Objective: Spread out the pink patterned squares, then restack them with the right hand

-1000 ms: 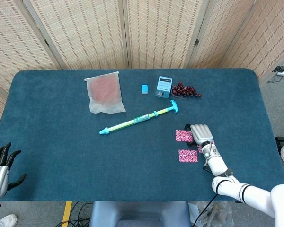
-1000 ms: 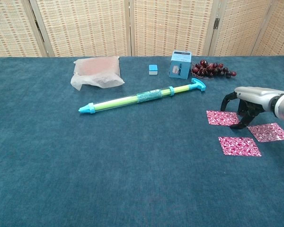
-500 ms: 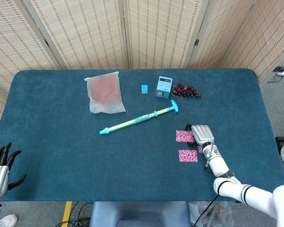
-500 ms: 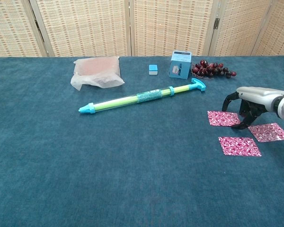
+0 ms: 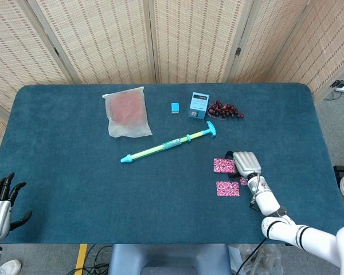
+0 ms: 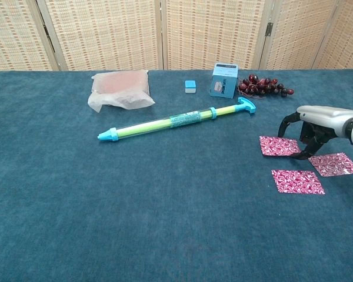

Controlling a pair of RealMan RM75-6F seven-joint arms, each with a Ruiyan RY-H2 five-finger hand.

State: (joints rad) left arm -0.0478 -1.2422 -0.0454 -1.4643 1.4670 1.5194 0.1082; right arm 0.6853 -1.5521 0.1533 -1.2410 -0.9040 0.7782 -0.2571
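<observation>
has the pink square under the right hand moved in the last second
Yes, slightly. In the chest view the pink square has slid with the right hand toward the table's right edge, away from the blue box.

- You can read no text, brand, number or sign anywhere in either view.
- The small blue box [image 6: 224, 80], just left of the grapes [image 6: 265, 86], carries a dark band on its top and pale marks on its front face; you'll find they are too small and blurred to make out as letters.
- The pump [image 6: 176, 121], in front of the small blue box, has a teal printed band at its middle; whatever is on it cannot be read.
- The pink patterned squares [image 6: 297, 181], well in front of the small blue box, show only a swirling pattern, no lettering.
</observation>
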